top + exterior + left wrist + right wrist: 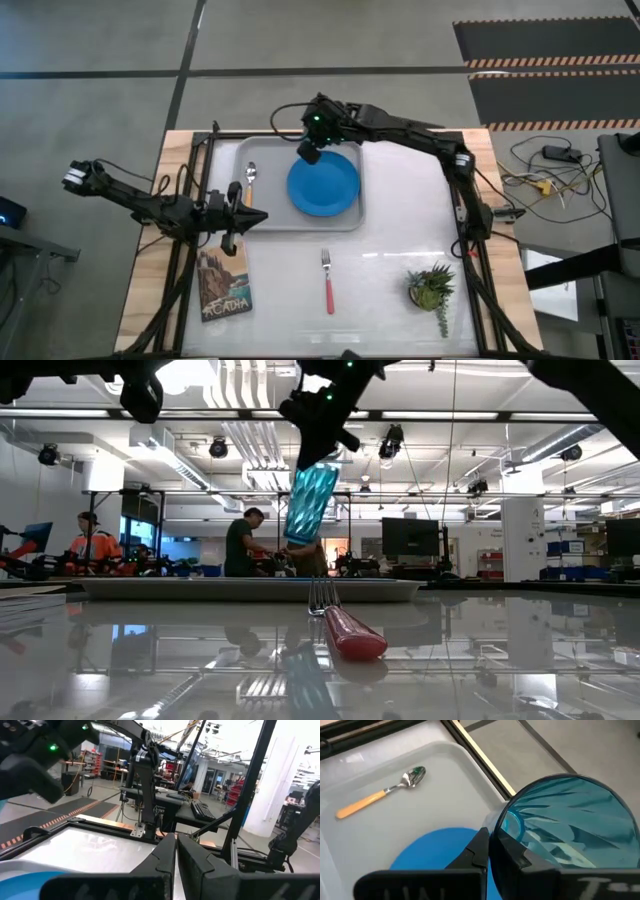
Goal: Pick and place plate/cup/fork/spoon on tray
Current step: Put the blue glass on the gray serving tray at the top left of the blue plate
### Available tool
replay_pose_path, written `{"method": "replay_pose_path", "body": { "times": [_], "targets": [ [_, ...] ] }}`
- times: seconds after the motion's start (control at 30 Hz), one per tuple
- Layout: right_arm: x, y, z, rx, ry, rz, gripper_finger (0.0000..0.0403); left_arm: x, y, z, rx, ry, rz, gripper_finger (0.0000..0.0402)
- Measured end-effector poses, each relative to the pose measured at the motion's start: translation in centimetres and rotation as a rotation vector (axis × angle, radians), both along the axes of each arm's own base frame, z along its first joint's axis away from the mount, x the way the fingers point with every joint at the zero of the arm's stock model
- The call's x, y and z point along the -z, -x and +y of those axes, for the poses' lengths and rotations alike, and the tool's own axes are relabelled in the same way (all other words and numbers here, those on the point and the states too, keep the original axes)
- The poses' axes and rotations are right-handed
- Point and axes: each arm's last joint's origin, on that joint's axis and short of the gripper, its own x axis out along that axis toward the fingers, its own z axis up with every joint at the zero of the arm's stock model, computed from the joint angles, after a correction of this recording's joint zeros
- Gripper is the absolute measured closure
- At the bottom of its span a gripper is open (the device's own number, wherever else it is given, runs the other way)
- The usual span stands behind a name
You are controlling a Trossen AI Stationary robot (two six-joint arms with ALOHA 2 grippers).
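The blue plate [323, 184] lies on the grey tray [268, 214]. The orange-handled spoon [250, 178] lies on the tray left of the plate. The pink-handled fork [327, 280] lies on the table nearer than the tray and shows in the low view [345, 625]. My right gripper [308, 153] is shut on the teal cup [310, 503], above the tray's far side by the plate's far-left rim. My left gripper [262, 216] is shut and empty at the tray's near-left edge. My right gripper pinches the cup's wall at its rim [496, 829], one finger [515, 857] inside the cup and one outside. The fingers come slanting down from above. The cup hangs below them, tilted and lifted clear of the tray, its mouth toward the wrist camera.
A small potted plant [432, 288] stands at the near right of the table. A book [223, 285] lies at the near left. People show in the room behind the table in the low view [240, 545].
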Motion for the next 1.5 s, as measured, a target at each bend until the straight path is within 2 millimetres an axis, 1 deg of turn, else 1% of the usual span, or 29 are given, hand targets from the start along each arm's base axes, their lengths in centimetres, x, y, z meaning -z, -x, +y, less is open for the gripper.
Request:
{"method": "replay_pose_path", "body": {
  "times": [0.27, 0.5, 0.8, 0.97, 1.07, 1.17, 1.5],
  "targets": [
    [1.6, -2.2, -0.8, -0.039, 0.032, 0.019, 0.0394, 0.0, 0.0, 0.0, 0.001, 0.000, 0.001, 0.0402],
    [3.1, -3.5, -1.2, -0.065, 0.053, 0.031, 0.0394, 0.0, 0.0, 0.0, 0.001, 0.001, -0.002, 0.0402],
    [3.9, -5.3, -1.0, -0.134, 0.047, -0.083, 0.0394, 0.0, 0.0, 0.0, 0.001, 0.002, -0.004, 0.0402],
    [5.4, -6.2, -1.0, -0.142, 0.043, -0.083, 0.0394, 0.0, 0.0, 0.0, 0.001, 0.002, -0.004, 0.0402],
    [6.3, -6.6, -1.0, -0.146, 0.040, -0.071, 0.0394, 0.0, 0.0, 0.0, 0.001, 0.001, -0.003, 0.0402],
    [6.7, -6.9, -1.0, -0.152, 0.046, -0.069, 0.0394, 0.0, 0.0, 0.0, 0.001, 0.002, -0.004, 0.0402],
    [7.1, -7.0, -1.0, -0.150, 0.042, -0.063, 0.0394, 0.0, 0.0, 0.0, 0.000, 0.002, -0.004, 0.0402]
  ]
}}
